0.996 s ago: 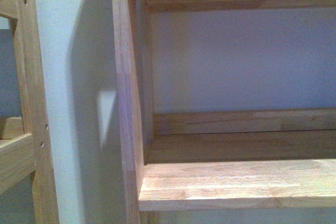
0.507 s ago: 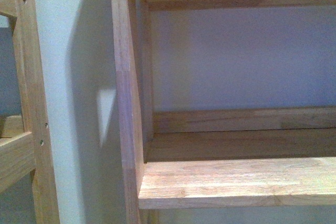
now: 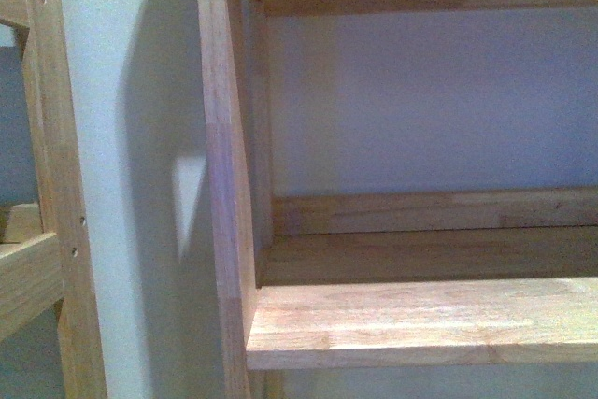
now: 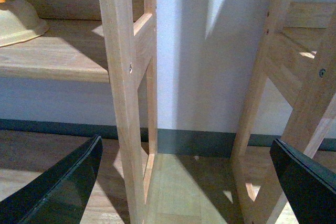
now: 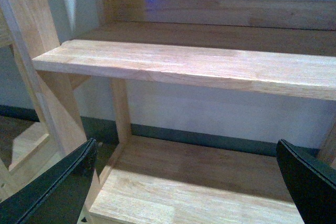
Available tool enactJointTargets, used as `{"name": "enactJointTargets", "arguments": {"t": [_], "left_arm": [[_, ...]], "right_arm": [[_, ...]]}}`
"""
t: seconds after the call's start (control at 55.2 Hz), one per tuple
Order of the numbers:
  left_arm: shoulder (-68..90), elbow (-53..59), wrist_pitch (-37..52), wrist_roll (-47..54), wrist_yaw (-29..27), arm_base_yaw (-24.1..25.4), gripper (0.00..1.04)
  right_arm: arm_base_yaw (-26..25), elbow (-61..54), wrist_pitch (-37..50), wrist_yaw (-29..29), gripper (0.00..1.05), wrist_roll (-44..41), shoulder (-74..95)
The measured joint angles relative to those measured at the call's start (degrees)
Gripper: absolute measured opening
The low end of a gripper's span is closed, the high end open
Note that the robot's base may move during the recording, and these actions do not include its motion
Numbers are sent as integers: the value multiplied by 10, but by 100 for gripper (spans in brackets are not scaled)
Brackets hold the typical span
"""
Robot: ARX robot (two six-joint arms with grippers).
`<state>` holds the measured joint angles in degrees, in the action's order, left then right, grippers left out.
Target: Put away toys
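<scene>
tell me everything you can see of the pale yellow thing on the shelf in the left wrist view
Only a corner of the pale yellow rounded thing shows, cut off by the picture's edge. It looks smooth and domed, flaring to a flatter rim, cream-yellow with a small orange and blue spot at its top edge. It rests on the light wooden shelf board, near the back rail. Nothing else touches it; what it is cannot be told.

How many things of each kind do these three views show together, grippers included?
Shelf units: 2, left shelf unit and right shelf unit
Yellow item, on a shelf, partly seen: 1
Grippers: 2, left gripper and right gripper, both open
Total: 5
</scene>
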<state>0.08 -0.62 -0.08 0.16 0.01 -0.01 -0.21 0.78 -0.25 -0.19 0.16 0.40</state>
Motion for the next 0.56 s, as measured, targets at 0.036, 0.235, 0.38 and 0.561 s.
{"name": "enactJointTargets", "arguments": {"t": [0.036,0.235,0.38,0.561], "left_arm": [[0,0,0,0,0,0,99],[0,0,0,0,0,0,99],[0,0,0,0,0,0,99],[0,0,0,0,0,0,99]], "right_arm": [[0,0,0,0,104,0,0],[0,0,0,0,104,0,0],[0,0,0,0,104,0,0],[0,0,0,0,104,0,0]]}}
